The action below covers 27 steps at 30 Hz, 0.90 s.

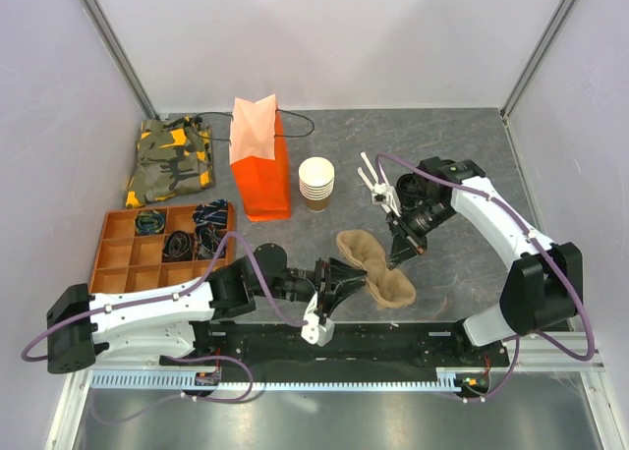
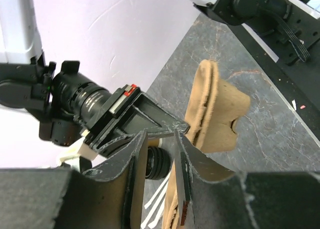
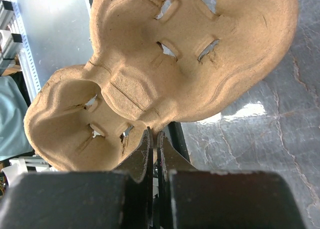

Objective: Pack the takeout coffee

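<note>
Grey table (image 1: 462, 155), white walls: the orange bag (image 1: 260, 160) stands at the back, the cup stack (image 1: 315, 183) just beside it. The pulp carrier (image 1: 378, 268) lies diagonally between my arms. My right gripper (image 3: 154, 139) pinches its rim and my left gripper (image 1: 332, 285) gapes at its narrow middle. I can find no lidded coffee in any view.

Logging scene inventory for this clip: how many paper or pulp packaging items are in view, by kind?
Tall orange paper bag: 1
Stack of lidless tan paper cups: 1
Brown moulded-pulp cup carrier: 1
Total: 3
</note>
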Each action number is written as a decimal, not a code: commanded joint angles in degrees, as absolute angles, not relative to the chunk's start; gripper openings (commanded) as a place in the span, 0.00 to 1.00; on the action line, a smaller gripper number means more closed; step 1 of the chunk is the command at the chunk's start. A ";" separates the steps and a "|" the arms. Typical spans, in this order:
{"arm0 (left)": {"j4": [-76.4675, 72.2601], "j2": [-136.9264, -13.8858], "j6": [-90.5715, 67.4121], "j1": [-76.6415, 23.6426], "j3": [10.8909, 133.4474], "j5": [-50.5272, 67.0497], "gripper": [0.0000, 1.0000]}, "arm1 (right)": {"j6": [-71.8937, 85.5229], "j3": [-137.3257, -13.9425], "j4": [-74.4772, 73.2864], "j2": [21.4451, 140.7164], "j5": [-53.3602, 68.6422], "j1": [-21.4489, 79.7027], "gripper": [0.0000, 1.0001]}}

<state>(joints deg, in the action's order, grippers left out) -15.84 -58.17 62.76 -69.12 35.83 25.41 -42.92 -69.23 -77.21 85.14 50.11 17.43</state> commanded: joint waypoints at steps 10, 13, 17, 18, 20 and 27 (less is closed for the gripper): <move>-15.12 -59.85 71.37 -70.49 35.95 27.42 0.33 | -43.24 -70.31 -77.61 84.90 52.21 19.51 0.00; -13.63 -59.85 71.98 -70.49 35.95 27.69 0.33 | -43.59 -70.49 -77.78 84.81 52.03 19.69 0.00; -11.87 -59.85 72.60 -70.49 36.03 27.86 0.32 | -44.03 -70.58 -77.96 84.81 52.03 20.04 0.00; -11.08 -59.77 72.68 -70.49 36.04 27.86 0.32 | -44.03 -70.58 -77.96 84.81 52.03 20.21 0.00; -10.81 -59.94 72.77 -70.49 36.21 27.77 0.32 | -44.12 -70.49 -77.87 84.73 52.12 20.30 0.00; -10.20 -60.73 72.95 -70.49 36.83 27.42 0.32 | -44.56 -70.84 -77.78 84.55 50.89 21.44 0.00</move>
<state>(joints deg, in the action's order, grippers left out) -10.20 -60.20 70.59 -69.97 35.16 26.09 -43.05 -69.23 -77.19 85.14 49.65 20.73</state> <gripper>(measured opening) 0.323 0.021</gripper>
